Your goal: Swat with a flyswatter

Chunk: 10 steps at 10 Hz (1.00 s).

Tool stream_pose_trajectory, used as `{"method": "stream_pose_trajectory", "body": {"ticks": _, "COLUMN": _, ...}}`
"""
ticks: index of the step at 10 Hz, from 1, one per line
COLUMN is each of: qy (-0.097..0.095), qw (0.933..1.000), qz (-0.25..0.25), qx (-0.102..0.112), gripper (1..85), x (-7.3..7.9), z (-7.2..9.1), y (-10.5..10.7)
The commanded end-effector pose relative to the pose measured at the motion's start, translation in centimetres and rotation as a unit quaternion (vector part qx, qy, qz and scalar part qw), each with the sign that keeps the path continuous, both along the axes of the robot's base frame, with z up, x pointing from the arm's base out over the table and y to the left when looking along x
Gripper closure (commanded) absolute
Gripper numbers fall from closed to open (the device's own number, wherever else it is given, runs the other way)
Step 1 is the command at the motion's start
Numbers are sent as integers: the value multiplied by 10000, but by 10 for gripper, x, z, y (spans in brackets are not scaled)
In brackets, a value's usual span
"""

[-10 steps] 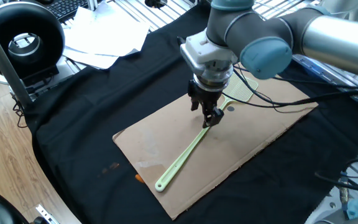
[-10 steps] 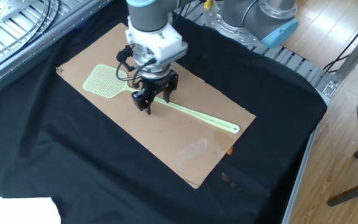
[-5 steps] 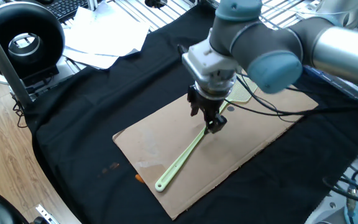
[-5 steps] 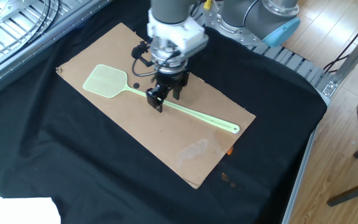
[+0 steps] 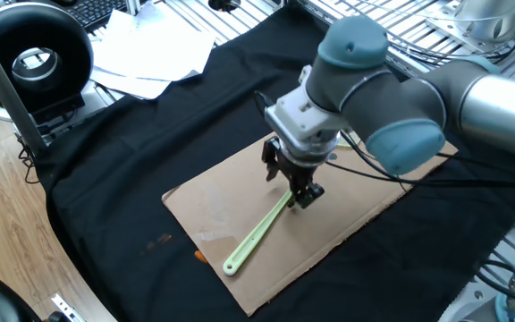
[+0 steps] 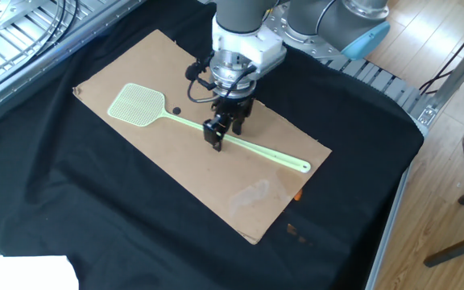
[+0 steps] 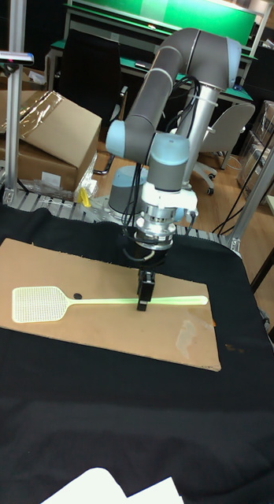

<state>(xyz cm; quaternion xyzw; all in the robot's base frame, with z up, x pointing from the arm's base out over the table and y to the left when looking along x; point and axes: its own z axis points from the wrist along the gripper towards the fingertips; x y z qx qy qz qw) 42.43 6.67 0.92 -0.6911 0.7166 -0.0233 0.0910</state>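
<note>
Your flyswatter (image 6: 216, 136) lies flat along the cardboard sheet (image 6: 240, 197) on the cloth-covered counter (image 6: 95, 217), its mesh head toward one short edge. Your pincer (image 6: 217, 138) is down at mid-handle, fingers on either side; they are open, not gripping.

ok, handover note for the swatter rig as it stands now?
Pincer: down at mid-handle of the flyswatter, fingers straddling it; it is open, not shut on the handle.
Flyswatter: lying flat on the cardboard sheet, mesh head toward one end, loop toward the other. A small dark spot sits on the cardboard beside the head.
Done: arm positioned over the handle.
Left: grasp the handle, lift, swat.
</note>
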Motion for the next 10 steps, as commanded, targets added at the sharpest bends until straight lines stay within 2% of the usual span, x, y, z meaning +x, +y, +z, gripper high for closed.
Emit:
{"method": "stream_pose_trajectory", "body": {"ticks": 1, "qy": 318, "qw": 9980, "qz": -44, "qx": 540, "gripper": 233, "x": -18, "z": -3, "y": 23}}
{"method": "stream_pose_trajectory", "body": {"ticks": 2, "qy": 522, "qw": 9968, "qz": -112, "qx": 596, "gripper": 237, "x": -27, "z": -4, "y": 25}}
{"method": "stream_pose_trajectory", "body": {"ticks": 3, "qy": 624, "qw": 9963, "qz": -121, "qx": 581, "gripper": 247, "x": -32, "z": -6, "y": 25}}
{"method": "stream_pose_trajectory", "body": {"ticks": 4, "qy": 614, "qw": 9967, "qz": -55, "qx": 535, "gripper": 247, "x": -32, "z": -7, "y": 23}}
{"method": "stream_pose_trajectory", "body": {"ticks": 8, "qy": 372, "qw": 9991, "qz": -72, "qx": 198, "gripper": 247, "x": -25, "z": -19, "y": 14}}
{"method": "stream_pose_trajectory", "body": {"ticks": 10, "qy": 409, "qw": 9984, "qz": -387, "qx": 94, "gripper": 530, "x": -26, "z": -14, "y": 15}}
